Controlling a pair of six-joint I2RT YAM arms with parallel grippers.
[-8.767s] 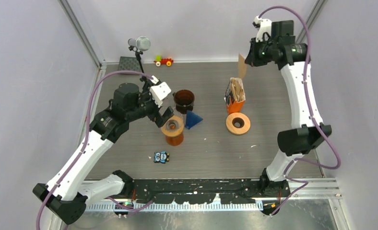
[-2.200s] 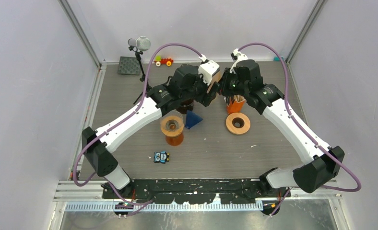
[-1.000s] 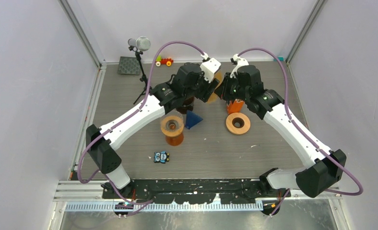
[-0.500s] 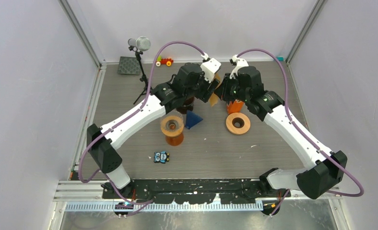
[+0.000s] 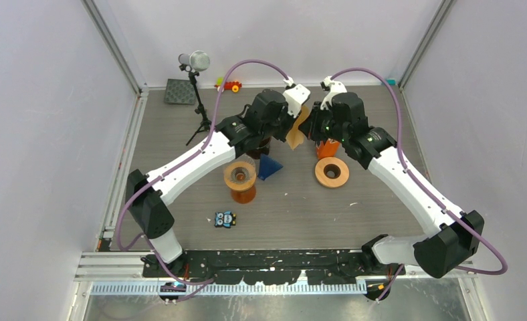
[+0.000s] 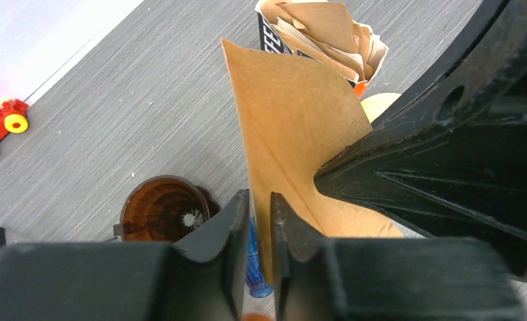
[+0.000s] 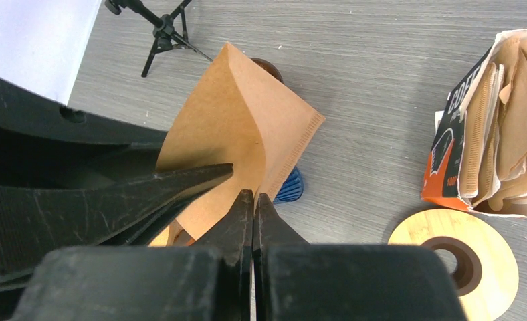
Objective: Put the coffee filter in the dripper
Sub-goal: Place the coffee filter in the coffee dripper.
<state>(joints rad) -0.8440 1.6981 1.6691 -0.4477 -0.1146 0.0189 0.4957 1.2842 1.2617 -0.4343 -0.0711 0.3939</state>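
Since the moment before, the left arm has leaned a little further right and the left gripper [image 6: 259, 198] has drawn its jaws in. They now stand a narrow slit apart with the lower edge of the coffee filter [image 6: 294, 127] in the slit; whether they pinch the paper I cannot tell.

Towards the near edge of the counter [image 5: 301, 214] lies a small owl toy [image 5: 225, 219]. Beyond it stands an orange jar [image 5: 240, 179] with a wooden collar, with a blue cone [image 5: 269, 166] just beside it on the right. Further right a wooden ring [image 5: 332, 172] lies flat, and behind the ring is an orange box [image 5: 326, 148] stuffed with spare filters.

The right gripper [image 7: 254, 195] is closed, nipping the filter's bottom edge, so the paper hangs in the air between the two grippers over the middle of the counter. The brown cup [image 6: 160, 217] sits on the counter below it, apart from it.

At the far left corner are a black pad [image 5: 180, 91] and a microphone [image 5: 194, 61] on a tripod, with a red toy car [image 5: 229, 85] by the far edge.
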